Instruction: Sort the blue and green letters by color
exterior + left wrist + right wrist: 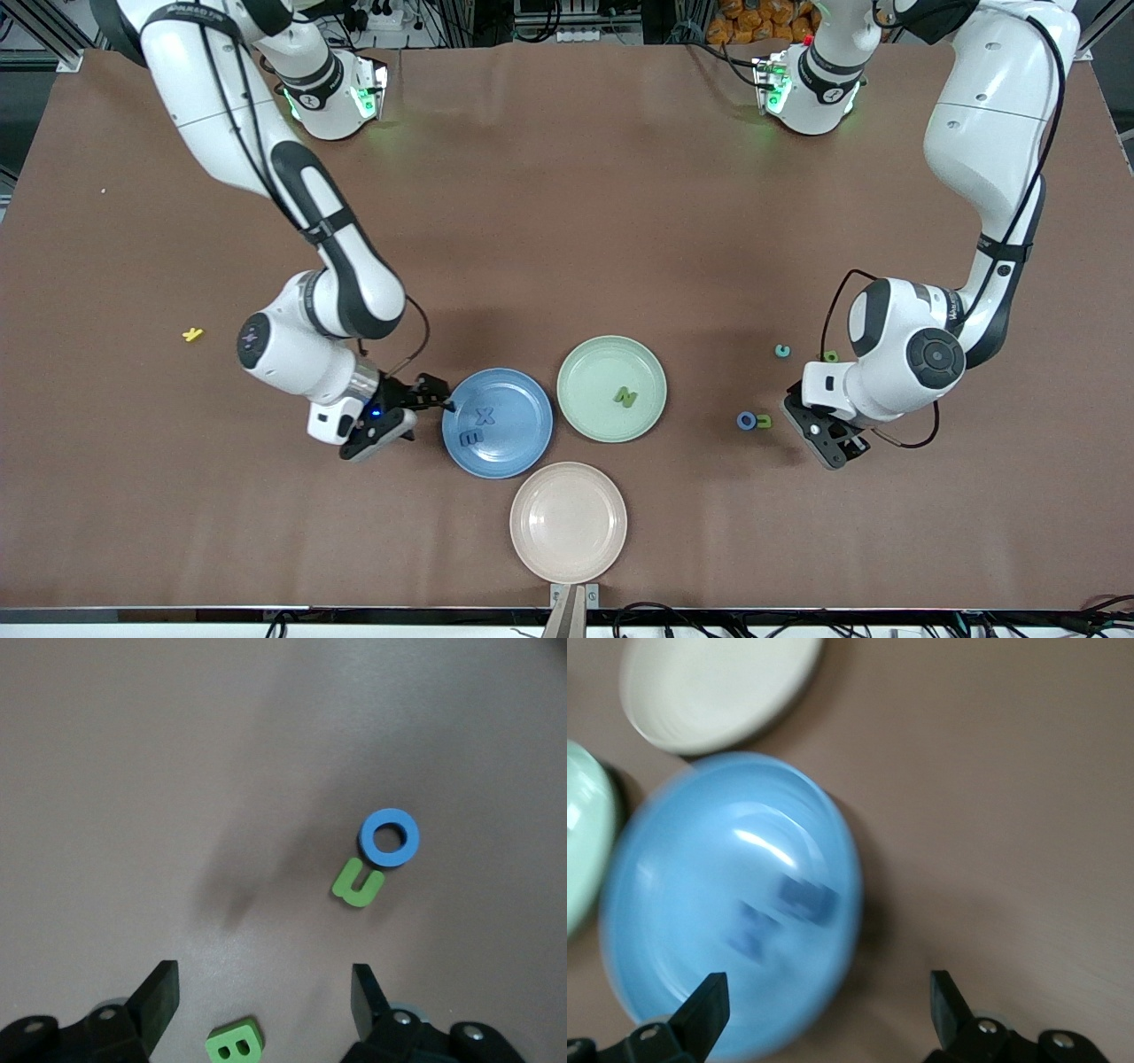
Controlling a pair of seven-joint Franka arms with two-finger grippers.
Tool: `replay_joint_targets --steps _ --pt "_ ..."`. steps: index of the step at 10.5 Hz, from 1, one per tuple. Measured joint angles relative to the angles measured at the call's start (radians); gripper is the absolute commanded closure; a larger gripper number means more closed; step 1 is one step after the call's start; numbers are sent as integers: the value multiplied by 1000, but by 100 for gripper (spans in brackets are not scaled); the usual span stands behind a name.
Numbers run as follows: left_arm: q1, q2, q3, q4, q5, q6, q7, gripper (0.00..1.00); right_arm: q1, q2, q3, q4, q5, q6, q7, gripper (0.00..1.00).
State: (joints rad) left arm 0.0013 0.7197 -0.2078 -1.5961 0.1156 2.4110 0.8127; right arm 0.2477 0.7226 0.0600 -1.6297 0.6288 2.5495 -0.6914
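The blue plate (523,399) holds a blue X (484,415) and a blue E (471,437); it shows blurred in the right wrist view (700,859). The green plate (589,363) holds a green N (625,396). A blue O (747,421) touches a green U (764,421) toward the left arm's end; both show in the left wrist view, O (390,836) and U (357,883). My left gripper (266,1001) is open over a green B (236,1043). My right gripper (423,409) is open and empty beside the blue plate's rim.
A cream plate (568,521) lies nearest the front camera. A teal G-like letter (783,351) and a green letter (830,356), partly hidden by the left arm, lie farther back than the O. A yellow letter (192,334) lies toward the right arm's end.
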Motion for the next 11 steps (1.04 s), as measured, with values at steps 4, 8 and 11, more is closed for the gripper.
replay_joint_targets --steps 4,8,11 --pt "-32 -1 -13 -1 0 -7 160 44 -194 -34 -55 -68 0 -179 -202 0" --pt "-61 9 -13 -7 0 -14 212 42 -151 -131 -147 -71 -134 -331 8 0" --pt "-61 32 -12 -7 0 -13 217 43 -76 -208 -150 -73 -411 -474 400 0"
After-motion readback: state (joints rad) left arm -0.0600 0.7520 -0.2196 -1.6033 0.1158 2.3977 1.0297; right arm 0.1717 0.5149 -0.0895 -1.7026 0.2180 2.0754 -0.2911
